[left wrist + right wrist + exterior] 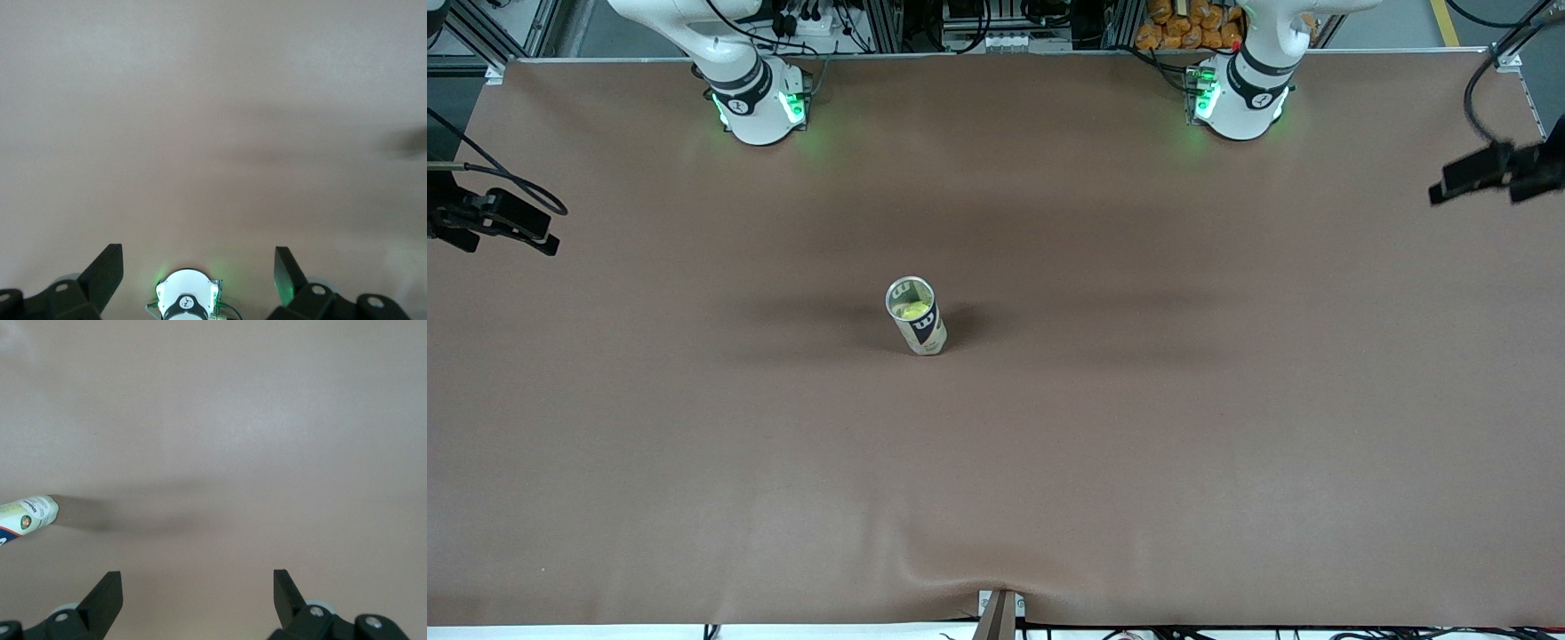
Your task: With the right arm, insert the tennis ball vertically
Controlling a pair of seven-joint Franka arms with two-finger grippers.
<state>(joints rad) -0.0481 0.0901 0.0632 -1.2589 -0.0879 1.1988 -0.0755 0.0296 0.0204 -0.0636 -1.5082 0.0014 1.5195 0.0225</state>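
Yellow tennis ball (913, 311) already sits inside the upright can (917, 317) at the bench (1227, 427) middle, while the left gripper (199, 267) and right gripper (197, 590) hang high, fingers apart, empty, toward twelve o'clock, so the job looks done.

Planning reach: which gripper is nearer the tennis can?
Right. The right gripper hangs open with the tennis can in its wrist view; the left gripper, open, sees table and a white arm base.

Light: even, soft, overhead.
Shadows: faint dark bands around the can (915, 316) at frame centre.
Glow: green at the bases, top.
Focus: wrist views soft.
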